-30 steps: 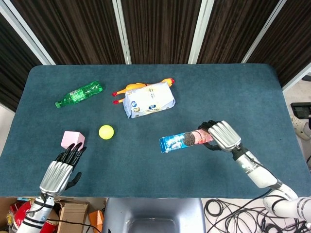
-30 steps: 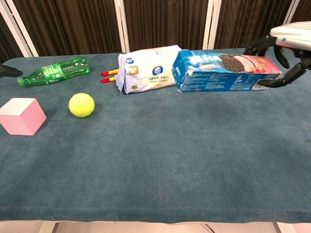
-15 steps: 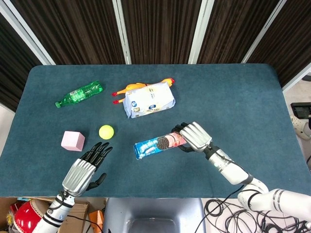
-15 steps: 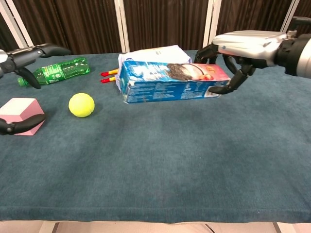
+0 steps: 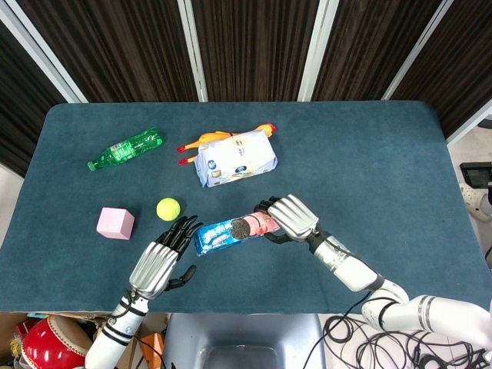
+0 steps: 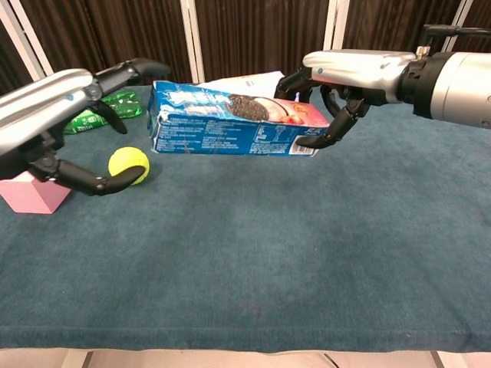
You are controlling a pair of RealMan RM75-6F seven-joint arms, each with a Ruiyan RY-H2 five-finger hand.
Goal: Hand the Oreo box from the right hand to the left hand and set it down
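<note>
The blue Oreo box (image 5: 231, 231) (image 6: 230, 127) hangs level above the table's front middle. My right hand (image 5: 289, 218) (image 6: 337, 77) grips its pink right end, fingers on the far side and thumb on the near side. My left hand (image 5: 160, 261) (image 6: 54, 115) is open just left of the box's blue end, fingers spread on the far side and thumb on the near side, its fingertips (image 5: 187, 226) close to the box but apart from it.
A yellow tennis ball (image 5: 168, 208) and a pink cube (image 5: 115, 223) lie left of the box. Further back are a green bottle (image 5: 125, 148), a white pack of tissues and a rubber chicken (image 5: 223, 136). The blue table (image 5: 369, 154) has bare cloth on the right.
My right hand has carried the Oreo box leftward across the table front. My left hand has risen from the front left edge and moved right to the box's blue end.
</note>
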